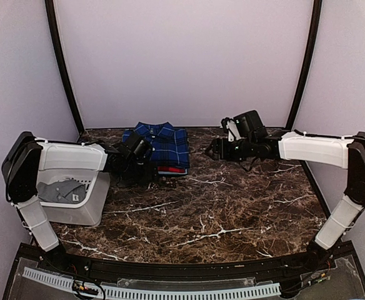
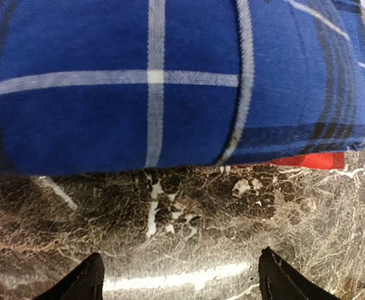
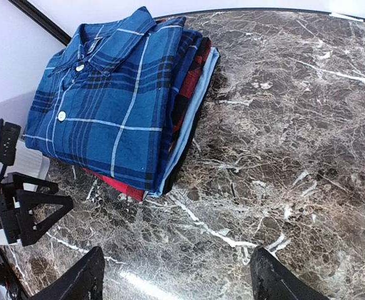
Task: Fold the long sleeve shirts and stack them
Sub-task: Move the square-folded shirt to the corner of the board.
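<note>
On the dark brown, white-veined marble tabletop, two white-and-black robot arms reach away from the near edge toward a stack of folded clothing. At near left, a white plastic bin stands on the table beside the left arm, with crumpled grey cloth lying inside it. Farther in, the left gripper hovers low over the bare marble just in front of the stack's near-left side, its black fingers spread wide and holding nothing. At right, the right gripper hangs above the table, apart from the stack and pointing toward it, jaws likewise wide and empty. At far centre, close to the back wall, the large dark blue plaid shirt with thin white lines lies folded on top of the stack, collar toward the far side and white buttons showing. Beneath it the red-and-black plaid shirt peeks out along the edges, with a pale blue cloth layer lower in the pile.
</note>
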Robot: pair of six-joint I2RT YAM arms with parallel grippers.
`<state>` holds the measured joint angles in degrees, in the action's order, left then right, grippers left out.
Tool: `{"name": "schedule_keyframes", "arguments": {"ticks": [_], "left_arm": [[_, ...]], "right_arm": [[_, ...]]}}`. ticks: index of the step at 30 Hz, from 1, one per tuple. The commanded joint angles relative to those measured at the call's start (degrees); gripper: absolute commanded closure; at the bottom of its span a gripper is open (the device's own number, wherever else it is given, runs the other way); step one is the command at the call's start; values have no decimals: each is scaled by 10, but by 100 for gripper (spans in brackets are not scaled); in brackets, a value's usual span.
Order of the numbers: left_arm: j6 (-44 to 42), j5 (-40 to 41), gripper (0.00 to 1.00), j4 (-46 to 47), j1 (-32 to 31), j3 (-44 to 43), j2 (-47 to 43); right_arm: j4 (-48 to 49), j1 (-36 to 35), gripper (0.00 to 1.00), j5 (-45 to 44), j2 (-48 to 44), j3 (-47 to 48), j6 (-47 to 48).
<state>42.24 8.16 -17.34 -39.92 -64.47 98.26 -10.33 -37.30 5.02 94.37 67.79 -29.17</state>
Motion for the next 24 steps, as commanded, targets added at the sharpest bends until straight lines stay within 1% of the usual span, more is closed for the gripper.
{"name": "schedule_keyframes", "arguments": {"ticks": [1,4,9,14,19,24], "left_arm": [[8,5,16,34,-1,-30,58],[13,17,17,39,3,-49,90],[9,29,24,40,21,-98,146],[-6,38,28,39,48,-143,180],[-36,25,29,44,82,-191,220],[-72,16,30,27,103,-278,278]], "right_arm": [[13,13,23,-9,-30,-27,6],[13,18,23,-7,-43,-40,4],[8,28,23,-7,-62,-56,4],[1,35,23,-8,-78,-67,8],[-8,41,23,-8,-87,-73,10],[-14,43,23,-5,-92,-75,13]]}}
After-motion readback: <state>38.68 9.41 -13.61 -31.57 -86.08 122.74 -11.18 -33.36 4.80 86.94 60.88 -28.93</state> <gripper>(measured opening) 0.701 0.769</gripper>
